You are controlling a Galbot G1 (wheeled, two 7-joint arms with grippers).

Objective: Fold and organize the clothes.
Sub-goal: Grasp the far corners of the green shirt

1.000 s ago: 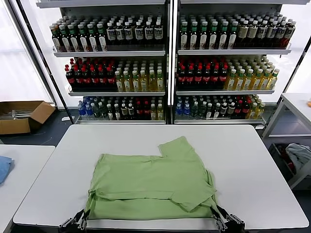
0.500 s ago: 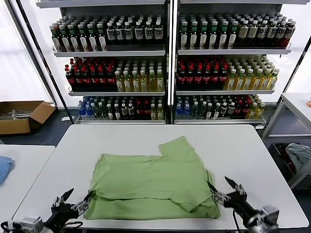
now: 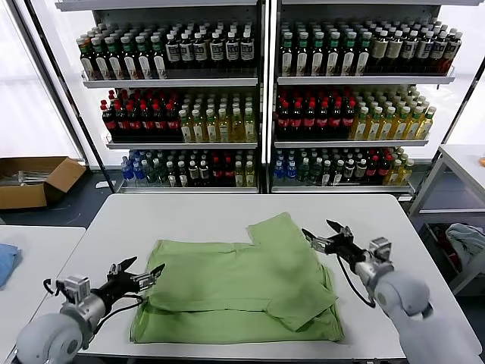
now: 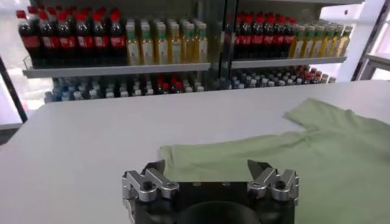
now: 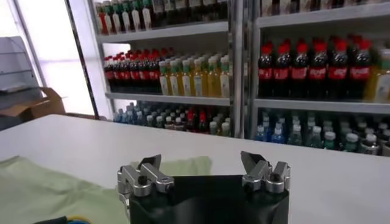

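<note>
While the shirt (image 3: 239, 288) lies flat, both open end effectors, left (image 3: 139, 276) and right (image 3: 324, 237), flank it.

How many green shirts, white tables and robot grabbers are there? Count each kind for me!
Green shirt: 1
White tables: 3, the big table under the shirt and a side table on the robot's left and right
Grippers: 2, the left gripper and the right gripper, both open
Total: 6
</note>
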